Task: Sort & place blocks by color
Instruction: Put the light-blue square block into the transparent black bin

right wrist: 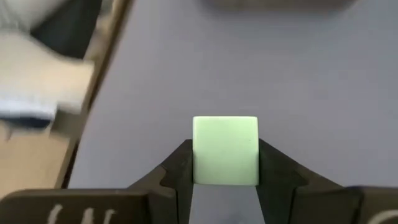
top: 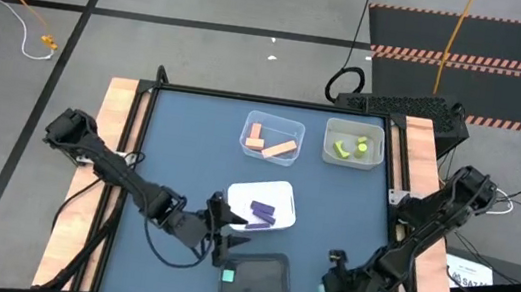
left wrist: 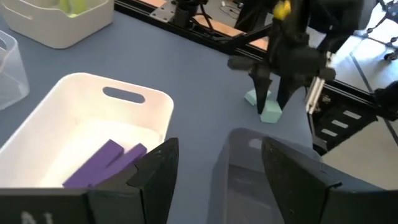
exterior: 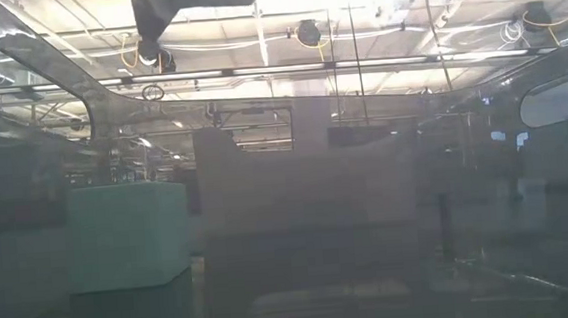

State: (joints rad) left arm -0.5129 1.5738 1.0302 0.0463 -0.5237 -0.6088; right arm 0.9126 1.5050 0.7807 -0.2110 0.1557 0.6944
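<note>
Blue desk [top: 191,137], trays mid-field. Left hand [top: 221,224] released, idle between white tray [top: 280,191] and black tray [top: 267,290]. Near right: right hand [right wrist: 225,163] clenched on teal cube [right wrist: 225,149] at desk level. Risk: shallow fingertip grip, cube slipping during lift.
</note>
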